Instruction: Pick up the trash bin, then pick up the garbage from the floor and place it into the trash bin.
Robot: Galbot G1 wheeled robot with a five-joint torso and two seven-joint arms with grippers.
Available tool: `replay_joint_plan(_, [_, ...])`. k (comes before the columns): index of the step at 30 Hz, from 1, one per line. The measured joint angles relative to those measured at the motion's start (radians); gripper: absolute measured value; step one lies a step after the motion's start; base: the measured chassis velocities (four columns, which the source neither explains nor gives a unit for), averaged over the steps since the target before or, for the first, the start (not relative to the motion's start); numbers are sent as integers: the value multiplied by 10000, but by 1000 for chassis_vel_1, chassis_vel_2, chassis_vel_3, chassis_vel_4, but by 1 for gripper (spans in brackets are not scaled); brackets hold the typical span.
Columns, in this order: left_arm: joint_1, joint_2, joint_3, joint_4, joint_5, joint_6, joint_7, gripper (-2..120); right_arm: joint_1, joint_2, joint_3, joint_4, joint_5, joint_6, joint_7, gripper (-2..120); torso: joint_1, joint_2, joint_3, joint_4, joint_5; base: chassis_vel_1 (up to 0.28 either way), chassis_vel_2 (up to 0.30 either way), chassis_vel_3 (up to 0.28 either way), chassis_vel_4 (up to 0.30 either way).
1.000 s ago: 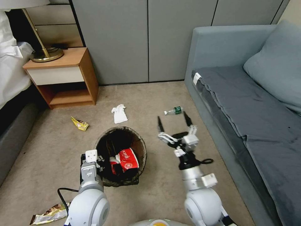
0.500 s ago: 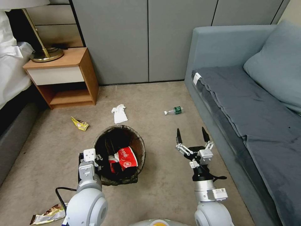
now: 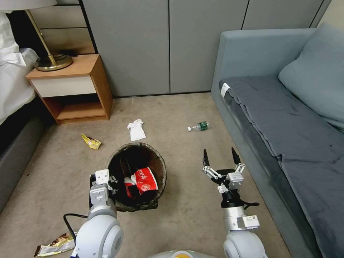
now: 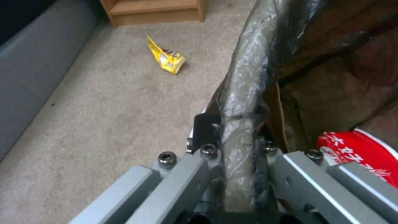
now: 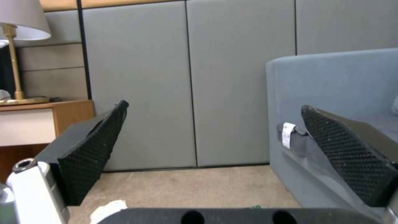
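Here, from left to right, is what we see:

- A crumpled wrapper (image 3: 55, 244) lies on the carpet (image 3: 53, 179) at the near left, beside the left arm.
- A nightstand (image 3: 71, 87) with a lamp (image 3: 50, 59) stands at the far left; in front of it we see a yellow wrapper (image 3: 91, 141) on the floor, apart from the bin.
- The left gripper (image 4: 238, 155) is clamped on the near left rim of the bin (image 3: 138, 175), one finger outside and one inside the bag-covered edge.
- The bin sits low between the arms, its dark bag folded over the rim; a red wrapper (image 3: 145, 181) lies inside.
- A white tissue (image 3: 136, 129) rests on the carpet just beyond the bin.
- A small bottle (image 3: 199, 126) with a green label lies farther off, near the sofa's base.
- The right gripper (image 3: 220, 157) hovers above the carpet right of the bin, its black fingers (image 5: 93, 149) spread wide and holding nothing, pointing toward the wall panels.
- The grey-blue sofa (image 3: 286, 107) runs along the right.
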Motion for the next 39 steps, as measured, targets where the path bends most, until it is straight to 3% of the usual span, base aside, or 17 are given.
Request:
replay_joint_plan(28, [29,-9,1,-66,14,0,-4,0,144,-11,-27,69,4,-68,-26,100,1,0,1,0,2,-161,154,162,-157])
replay_joint_plan(39, [55,-20,7,-73,44,-6,-5,0,383,5,-88,-77,-168,540,-280,100,0,0,1,0,0,-92,106,87,-77])
